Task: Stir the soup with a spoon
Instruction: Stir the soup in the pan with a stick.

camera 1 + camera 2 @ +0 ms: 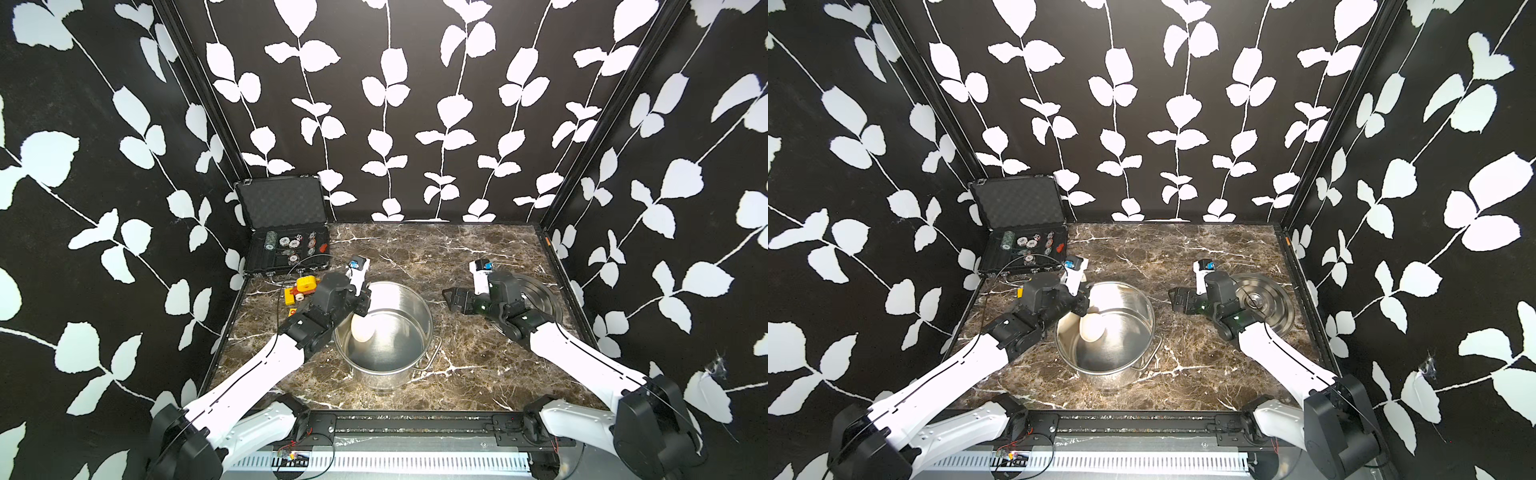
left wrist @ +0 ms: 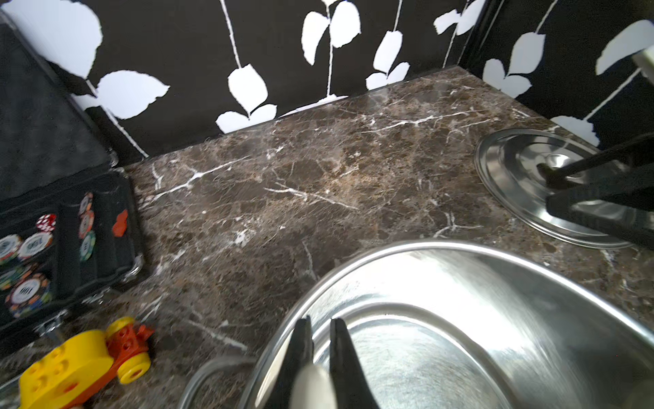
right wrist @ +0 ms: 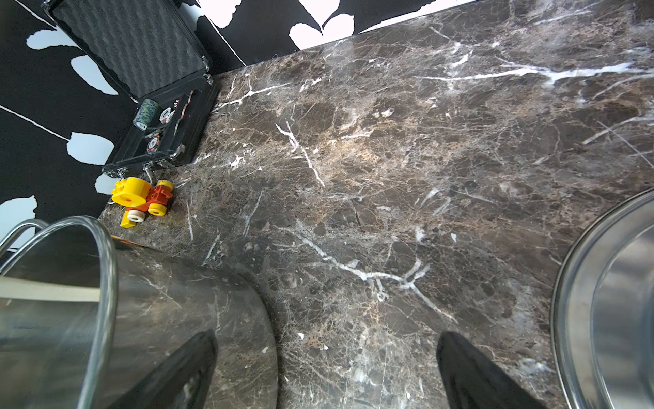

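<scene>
"Left wrist view: is the left end effector [image 2: 320,333] actually gripping?" asks Kim.

"Yep, clenched on the spoon [image 2: 311,386], high on its white handle. The fingers [image 2: 300,350] sit just over the pot [image 2: 531,318] rim, so the arm's outside & only the spoon goes in," says Jo.

"Where's the spoon overall?"

"In a top view the spoon [image 1: 362,328] is tilted, not upright. It leans down from the rim w/ its cupped end low inside the pot [image 1: 386,376], near the wall on the left arm's side."

"Why tilted?"

"Prob so the cupped end can sweep the bottom w/o the end effector dipping in. That's my read only."

"And the lid?"

"The lid [image 1: 544,295] lies flat on the bench [image 1: 457,365] on the right arm's side, apart from the pot. I'd guess it's set there to leave the opening free."

"Right end effector?"

"The right end effector [image 1: 448,300] is released, jaws wide, nothing in them. It hovers between pot & lid. The right wrist view shows only bare bench between its fingers [image 3: 470,371]. Prob idle, or placed to steady the pot if it slides."

"Any soup?"

"Can't make out liquid; the inside looks like bare steel. Stirring is the step in hand, but I can't judge how far along."

"Clutter?"

"An open case [image 1: 286,249] of chips & a toy car [image 1: 303,286] sit toward the far left corner. Neither touches the pot, as far as I can tell."
</scene>
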